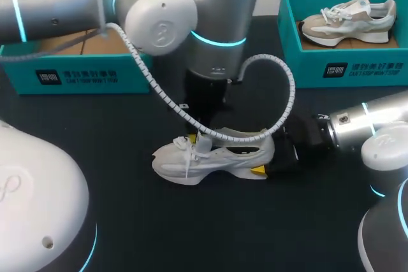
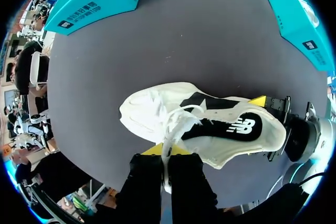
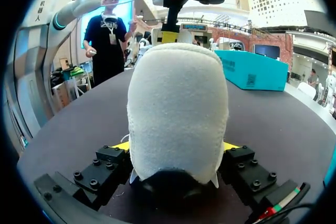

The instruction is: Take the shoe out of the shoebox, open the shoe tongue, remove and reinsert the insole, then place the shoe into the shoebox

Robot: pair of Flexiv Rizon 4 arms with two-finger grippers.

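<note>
Teal box sits well behind your left fingers. Left gripper: fingers nearly together, pinching the white shoe at its laces. The shoe stands upright on the table, with black lining, and a cable arcs over it. Right gripper: fingers clamped across the heel. Second box holds another shoe, well beyond them.

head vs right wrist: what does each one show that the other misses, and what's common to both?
Head only: the second shoe lying in the right shoebox, and the white shoe in side profile with its laces.
Right wrist only: the heel seen from behind, with a yellow tip of the right gripper against each side of it.
Both: the white shoe, the left gripper above its tongue end, the right gripper at the heel, and the left shoebox.
</note>
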